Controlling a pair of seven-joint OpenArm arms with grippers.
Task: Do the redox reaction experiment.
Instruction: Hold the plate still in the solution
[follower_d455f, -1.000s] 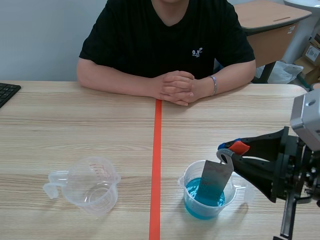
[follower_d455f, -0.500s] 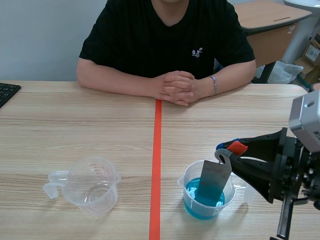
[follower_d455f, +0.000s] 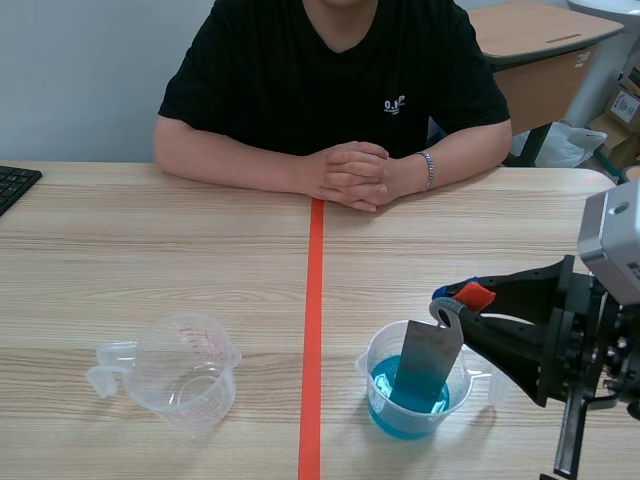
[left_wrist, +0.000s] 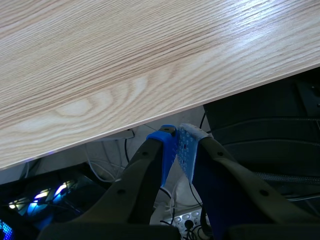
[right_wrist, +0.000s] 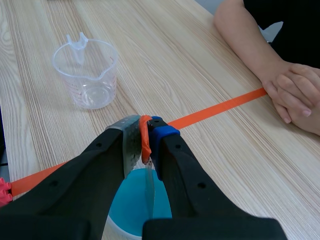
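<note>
A grey metal plate (follower_d455f: 428, 358) stands tilted in a clear beaker (follower_d455f: 374, 352) of blue liquid, right of the orange tape line. My right gripper (follower_d455f: 456, 301) is shut on the plate's top corner, coming in from the right. In the right wrist view the plate (right_wrist: 150, 192) hangs edge-on below the gripper (right_wrist: 146, 136) into the blue beaker (right_wrist: 127, 216). An empty clear measuring beaker (follower_d455f: 185, 368) sits left of the tape; it is ahead of the right gripper in the wrist view (right_wrist: 89, 72). My left gripper (left_wrist: 177, 142) is shut on nothing, below the table's edge (left_wrist: 150, 117).
A person sits across the table with clasped hands (follower_d455f: 352, 175) resting near the far end of the tape line (follower_d455f: 312, 330). A black keyboard (follower_d455f: 15, 183) lies at the far left edge. Cables and equipment lie under the table by the left gripper.
The right gripper has held the plate nearly still in the blue liquid. The left arm stays out of the scene.
</note>
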